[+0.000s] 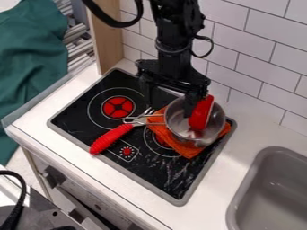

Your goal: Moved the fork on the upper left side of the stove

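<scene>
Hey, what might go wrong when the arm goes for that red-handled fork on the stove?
The fork crosses the wire handle of the pot, so lifting it might snag. The gripper hangs close to the red object in the pot, so a sideways move could knock either. The orange cloth under the pot might slide too.
</scene>
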`<state>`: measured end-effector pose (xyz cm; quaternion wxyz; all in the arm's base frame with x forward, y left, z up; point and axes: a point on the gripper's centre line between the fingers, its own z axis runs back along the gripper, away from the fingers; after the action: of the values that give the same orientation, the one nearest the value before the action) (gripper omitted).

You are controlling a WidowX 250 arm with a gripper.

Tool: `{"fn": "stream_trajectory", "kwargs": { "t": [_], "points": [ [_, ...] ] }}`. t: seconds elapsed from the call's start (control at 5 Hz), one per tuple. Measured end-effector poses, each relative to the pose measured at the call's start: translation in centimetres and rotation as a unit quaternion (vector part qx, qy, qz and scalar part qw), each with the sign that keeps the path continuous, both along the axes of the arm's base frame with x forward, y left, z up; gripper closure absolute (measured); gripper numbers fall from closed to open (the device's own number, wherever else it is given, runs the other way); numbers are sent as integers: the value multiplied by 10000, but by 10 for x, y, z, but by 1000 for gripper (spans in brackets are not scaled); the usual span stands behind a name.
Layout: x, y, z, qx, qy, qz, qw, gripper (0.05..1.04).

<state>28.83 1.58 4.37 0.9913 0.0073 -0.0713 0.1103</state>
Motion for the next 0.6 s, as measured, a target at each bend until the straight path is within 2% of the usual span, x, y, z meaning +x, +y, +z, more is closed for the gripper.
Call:
{"fn": "stream_trajectory", "kwargs": {
  "t": [0.2,0.4,0.6],
  "points": [
    [-5,0,-8,-13,161,5,9999,75],
    [-20,14,-12,-21,286,146,9995,75],
    [-28,43,-8,-17,219,199,9996,75]
  ]
}}
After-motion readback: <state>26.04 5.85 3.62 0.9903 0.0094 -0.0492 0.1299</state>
